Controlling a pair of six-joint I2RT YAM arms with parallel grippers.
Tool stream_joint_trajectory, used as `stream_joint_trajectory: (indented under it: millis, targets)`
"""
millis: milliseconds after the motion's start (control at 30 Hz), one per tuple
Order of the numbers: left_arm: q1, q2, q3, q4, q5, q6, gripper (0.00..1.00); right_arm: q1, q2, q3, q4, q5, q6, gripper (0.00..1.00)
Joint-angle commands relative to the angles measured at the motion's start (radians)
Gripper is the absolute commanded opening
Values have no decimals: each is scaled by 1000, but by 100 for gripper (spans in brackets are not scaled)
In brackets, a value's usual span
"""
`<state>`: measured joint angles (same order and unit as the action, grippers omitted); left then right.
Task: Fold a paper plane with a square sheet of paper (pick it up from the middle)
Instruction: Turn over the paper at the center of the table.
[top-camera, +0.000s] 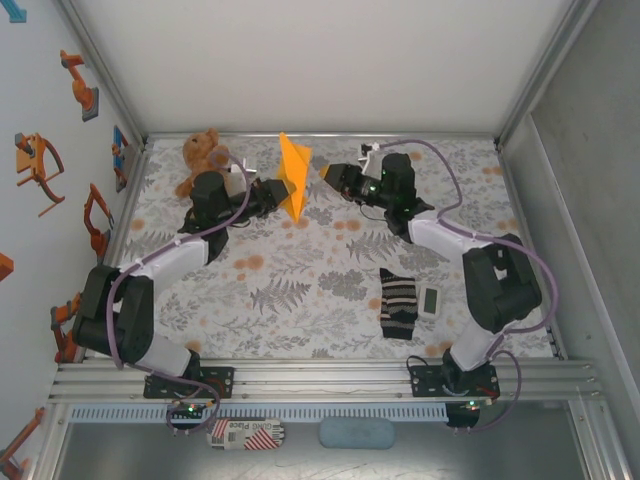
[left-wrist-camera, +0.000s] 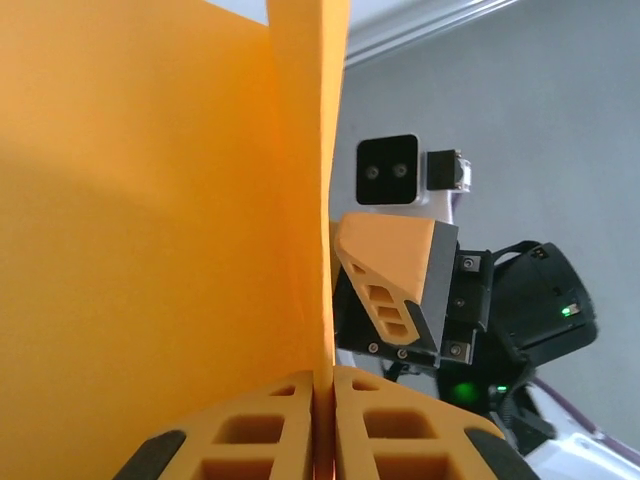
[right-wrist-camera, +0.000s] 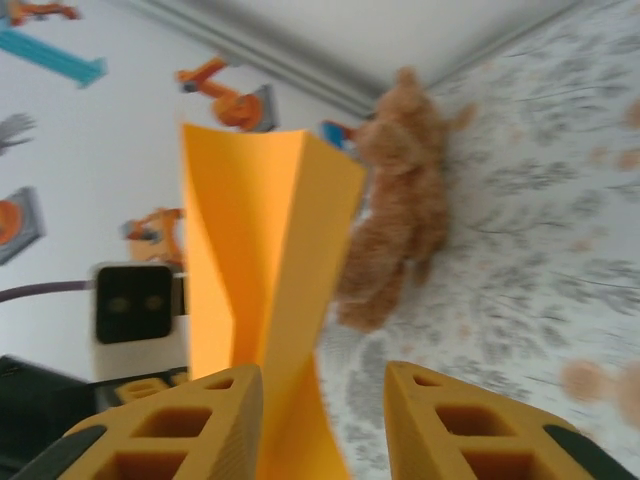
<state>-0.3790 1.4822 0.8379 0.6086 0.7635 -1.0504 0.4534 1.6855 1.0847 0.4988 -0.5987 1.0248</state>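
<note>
Left gripper (left-wrist-camera: 322, 392) is clamping the upright paper plane (left-wrist-camera: 150, 250) while right gripper (right-wrist-camera: 322, 385) is hovering opposite, jaws parted.

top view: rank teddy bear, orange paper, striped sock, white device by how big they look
1. teddy bear
2. striped sock and folded orange paper: look alike; the paper is held up nearer the camera, so unranked
3. white device
</note>
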Motion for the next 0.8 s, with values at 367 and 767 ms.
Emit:
stream_joint_trajectory:
  millis: [367, 767]
  targets:
    - [-189, 49, 462, -1203, -900, 730, 11, -1, -283, 27, -712, 600, -459, 37]
    - [-343, 485, 738, -1454, -1477, 809, 10, -4, -374, -64, -725, 782, -391, 34]
